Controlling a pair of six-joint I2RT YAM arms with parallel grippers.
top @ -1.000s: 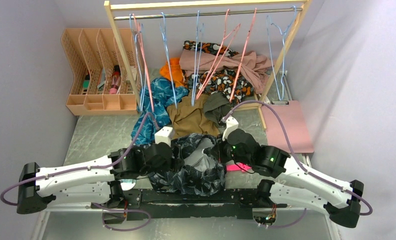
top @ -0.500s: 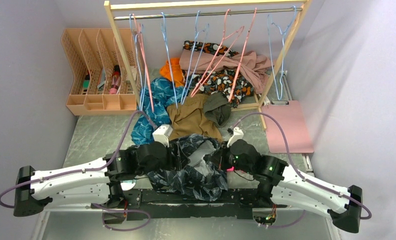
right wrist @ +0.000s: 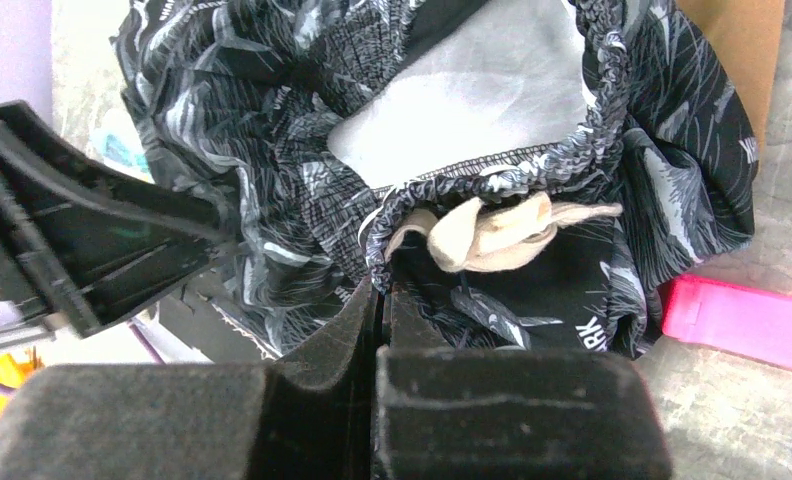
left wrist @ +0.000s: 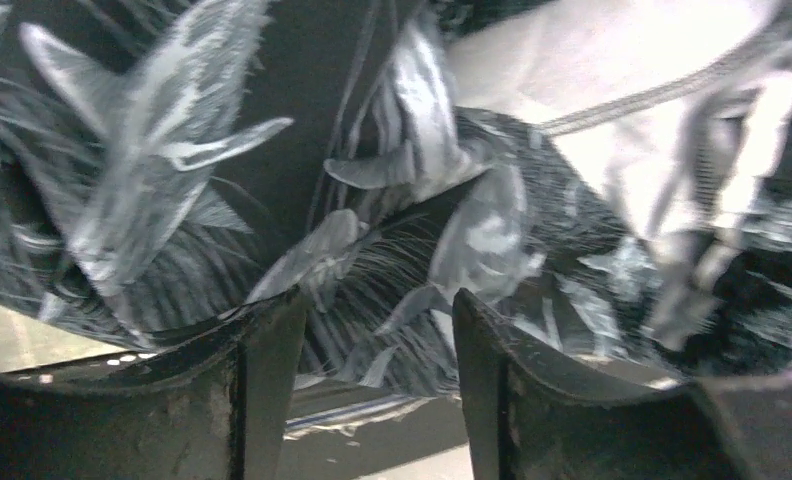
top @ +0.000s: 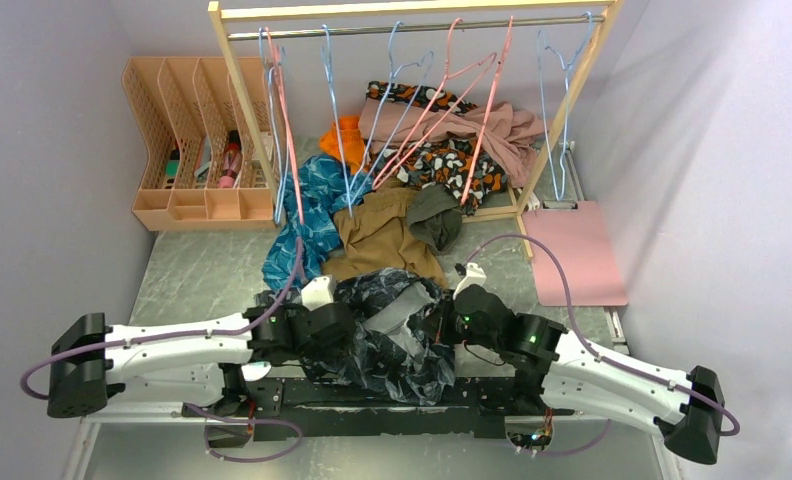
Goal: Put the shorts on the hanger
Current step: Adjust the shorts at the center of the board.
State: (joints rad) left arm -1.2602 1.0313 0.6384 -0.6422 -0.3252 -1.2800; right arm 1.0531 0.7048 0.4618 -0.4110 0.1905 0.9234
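Shorts: dark, pale leaf print, bunched in a heap at the near middle of the table, between the two arms. Waistband turned open, pale lining showing; cream drawstring knotted just beside the elastic edge.

Left gripper: at the heap's left side, jaws apart, folds of printed cloth lying across the gap; no pinch visible.

Right gripper: at the heap's right side, fingers pressed together on the gathered waistband.

Blue hangers: several, on the metal rail at the far side, well apart from the shorts, none carrying a garment.

Pink hangers: same rail, mixed among the blue.

Brown garment: on the table just beyond the shorts.

Teal garment: left of the brown one.

Other clothes: piled under the rail.

Peach file rack: far left.

Pink board: flat, right.
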